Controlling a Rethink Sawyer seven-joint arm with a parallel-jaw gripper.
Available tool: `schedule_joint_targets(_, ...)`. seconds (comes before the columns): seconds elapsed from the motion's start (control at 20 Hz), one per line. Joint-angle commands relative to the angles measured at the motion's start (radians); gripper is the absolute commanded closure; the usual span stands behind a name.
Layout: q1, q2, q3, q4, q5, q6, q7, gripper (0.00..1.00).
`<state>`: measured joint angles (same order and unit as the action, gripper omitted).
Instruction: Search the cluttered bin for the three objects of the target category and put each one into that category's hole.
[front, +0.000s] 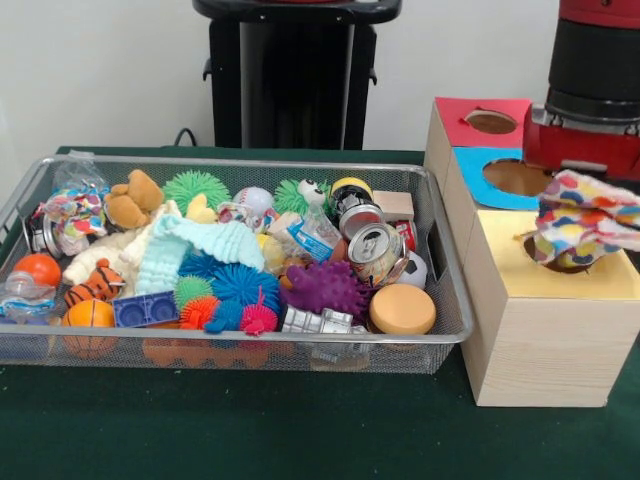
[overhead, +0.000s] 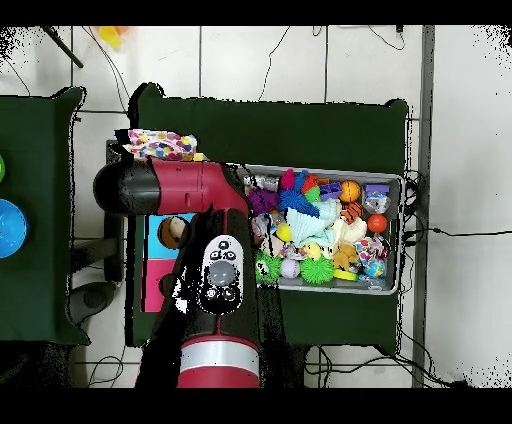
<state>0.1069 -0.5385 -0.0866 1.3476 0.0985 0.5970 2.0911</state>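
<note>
A polka-dot cloth (front: 585, 220) hangs bunched over the hole (front: 553, 264) in the yellow top (front: 500, 250) of the wooden box, its lower edge touching the rim. The red arm (front: 585, 150) comes down right behind it, and the cloth hides the gripper. From overhead the same cloth (overhead: 160, 145) pokes out past the arm's end (overhead: 130, 187). In the wire bin (front: 452, 300) lie a mint knitted cloth (front: 200, 245) and another spotted cloth (front: 72, 212) in a clear bag at the left end.
The box also has a blue top with a hole (front: 520, 177) and a red top with a hole (front: 490, 122). The bin holds spiky balls, cans (front: 375, 250), plush toys, orange balls and a round sponge (front: 402, 308). From overhead the arm covers most of the box (overhead: 160, 250).
</note>
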Motion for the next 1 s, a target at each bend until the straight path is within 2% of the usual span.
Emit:
schedule_joint_targets(0.05,0.004,-0.056,-0.002,0.086,0.038,0.130,0.184,1.00)
schedule_joint_targets(0.4,0.022,-0.129,-0.026,0.138,0.053,0.176,0.191,1.00)
schedule_joint_targets(1.0,0.032,-0.161,-0.045,0.164,0.074,0.195,0.179,1.00)
